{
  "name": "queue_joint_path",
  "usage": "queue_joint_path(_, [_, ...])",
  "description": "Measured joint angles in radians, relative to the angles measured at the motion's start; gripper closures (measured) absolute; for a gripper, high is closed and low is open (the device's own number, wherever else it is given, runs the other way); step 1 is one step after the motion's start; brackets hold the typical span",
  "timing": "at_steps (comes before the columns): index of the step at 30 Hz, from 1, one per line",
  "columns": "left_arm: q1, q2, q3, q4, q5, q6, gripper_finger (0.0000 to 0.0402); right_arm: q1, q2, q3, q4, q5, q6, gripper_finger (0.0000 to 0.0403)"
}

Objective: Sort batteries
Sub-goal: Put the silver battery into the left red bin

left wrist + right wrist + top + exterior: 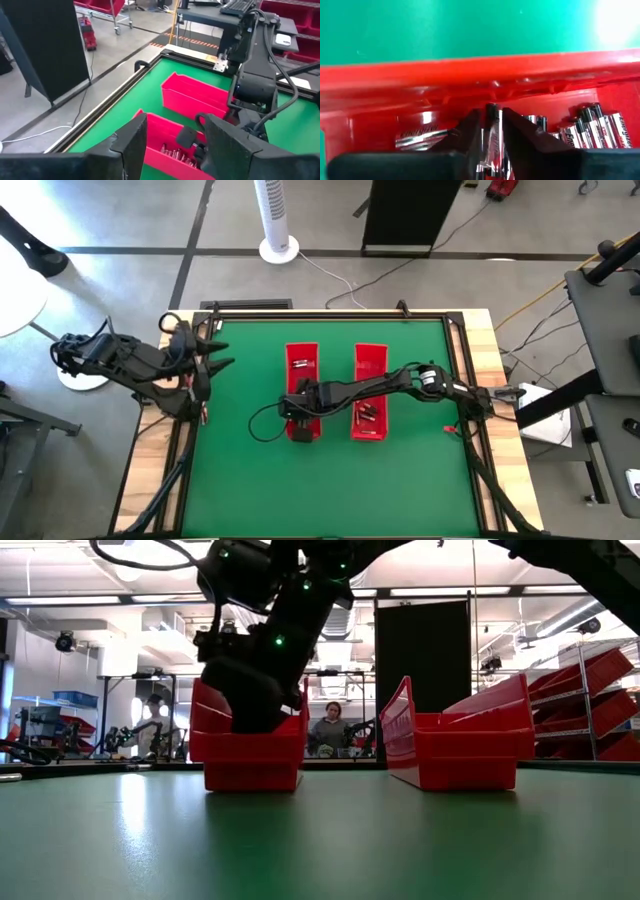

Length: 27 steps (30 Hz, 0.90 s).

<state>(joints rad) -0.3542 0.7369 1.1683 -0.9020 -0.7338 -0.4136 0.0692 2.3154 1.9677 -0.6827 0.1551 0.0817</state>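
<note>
Where my right pincer (300,405) hangs: low inside the near end of one red tray (302,356), arm stretched across the table from the right.
Right pincer state: narrow, opening around a single silver battery (492,134) that stands upright between my fingers (470,132).
Other batteries: a loose cluster (600,125) lies on the tray floor to one side of my fingers, and one more (420,137) lies on the other side; the tray's red wall rises just beyond my fingertips.
Second tray (370,362): just beside the one I am in, parallel to it, with a few batteries (367,415) at its near end.
Left pincer (215,352): well away from the trays at the table's left edge, fingers partly open, holding nothing.
Surface: a green mat (250,480) inside a dark frame, with bare wood along the edges; it shines a little under the ceiling lights.
Room beyond my pincers: grey floor, a white tower fan (275,215), a tall black panel (405,215), shelves of red bins (590,690), and two people (330,730) at benches far behind the trays.
</note>
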Motion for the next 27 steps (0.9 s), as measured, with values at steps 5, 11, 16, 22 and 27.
queue_joint_path(5, [0.000,-0.009,0.000,-0.037,0.001,-0.061,0.0220,0.000,0.000,0.049,-0.026,0.002,-0.001,0.0289])
queue_joint_path(11, [0.000,-0.010,-0.008,-0.133,0.071,-0.197,0.0219,0.002,-0.039,0.169,-0.160,0.013,-0.030,0.0241])
queue_joint_path(16, [0.005,0.000,-0.057,-0.192,0.043,-0.380,0.0219,0.013,-0.108,0.290,-0.307,0.114,-0.047,0.0211])
queue_joint_path(22, [0.146,0.022,-0.139,-0.266,-0.034,-0.640,0.0220,0.039,-0.251,0.384,-0.370,0.227,-0.048,0.0190])
queue_joint_path(27, [0.430,0.064,-0.191,-0.245,0.075,-0.582,0.0230,0.059,-0.403,0.381,-0.348,0.319,-0.021,0.0187])
